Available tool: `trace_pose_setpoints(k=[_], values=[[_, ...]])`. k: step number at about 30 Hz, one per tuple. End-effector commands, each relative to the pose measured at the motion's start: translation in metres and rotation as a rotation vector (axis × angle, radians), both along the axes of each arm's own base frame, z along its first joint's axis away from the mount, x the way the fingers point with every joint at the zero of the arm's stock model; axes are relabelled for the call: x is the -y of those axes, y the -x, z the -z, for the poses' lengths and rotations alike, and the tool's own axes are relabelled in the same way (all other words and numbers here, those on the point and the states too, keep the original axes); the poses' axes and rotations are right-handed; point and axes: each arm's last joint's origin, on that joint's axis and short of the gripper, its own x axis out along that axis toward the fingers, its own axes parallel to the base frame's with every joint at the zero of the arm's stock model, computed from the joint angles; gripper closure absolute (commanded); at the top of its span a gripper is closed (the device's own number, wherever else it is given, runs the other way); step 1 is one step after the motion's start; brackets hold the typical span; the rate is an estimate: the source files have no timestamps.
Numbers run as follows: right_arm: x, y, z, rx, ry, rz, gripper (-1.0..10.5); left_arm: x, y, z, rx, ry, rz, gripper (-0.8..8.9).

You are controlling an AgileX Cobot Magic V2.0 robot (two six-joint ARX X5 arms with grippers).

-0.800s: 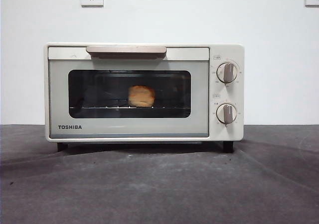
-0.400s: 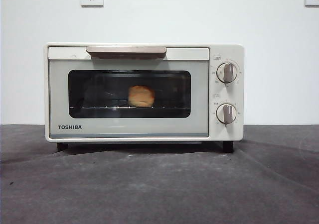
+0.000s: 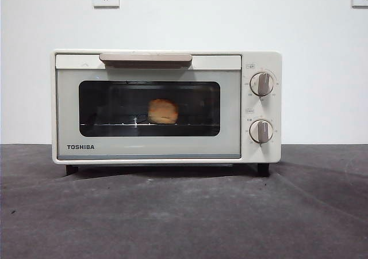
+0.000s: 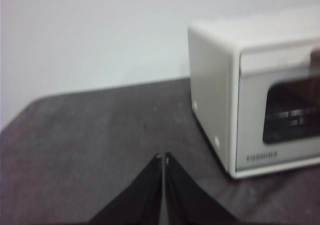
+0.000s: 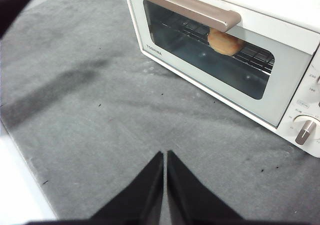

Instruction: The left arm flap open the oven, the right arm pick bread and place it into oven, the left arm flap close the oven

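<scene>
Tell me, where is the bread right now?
The bread sits inside the oven, on the wire rack behind the closed glass door, near the middle of the window in the front view.

Level front, two wrists: shared oven [image 3: 167, 106]

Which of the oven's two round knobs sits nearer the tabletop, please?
The lower knob, beneath the upper knob on the oven's control panel, closest to the oven's foot.

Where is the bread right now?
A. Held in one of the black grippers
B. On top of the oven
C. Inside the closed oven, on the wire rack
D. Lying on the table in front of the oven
C: the bread sits on the rack behind the shut glass door of the oven.
</scene>
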Motion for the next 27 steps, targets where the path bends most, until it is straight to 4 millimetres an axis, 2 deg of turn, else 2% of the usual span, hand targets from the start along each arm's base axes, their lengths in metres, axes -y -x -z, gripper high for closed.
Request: trace_pose_setpoints(k=[1, 12, 21, 27], values=[[-0.002, 0.000, -0.002, 0.005, -0.008, -0.008, 9.4, 0.000, 0.000, 0.008, -0.005, -0.013, -0.008, 7.97], [-0.002, 0.000, -0.002, 0.005, -0.008, -0.008, 9.4, 0.000, 0.000, 0.035, -0.087, -0.025, -0.006, 7.97], [-0.002, 0.000, -0.002, 0.005, -0.007, -0.008, 9.4, 0.000, 0.000, 0.048, -0.151, -0.014, -0.007, 7.97], [-0.002, 0.000, -0.002, 0.005, -0.008, -0.008, 9.4, 0.000, -0.001, 0.047, -0.138, 0.028, -0.009, 7.97]])
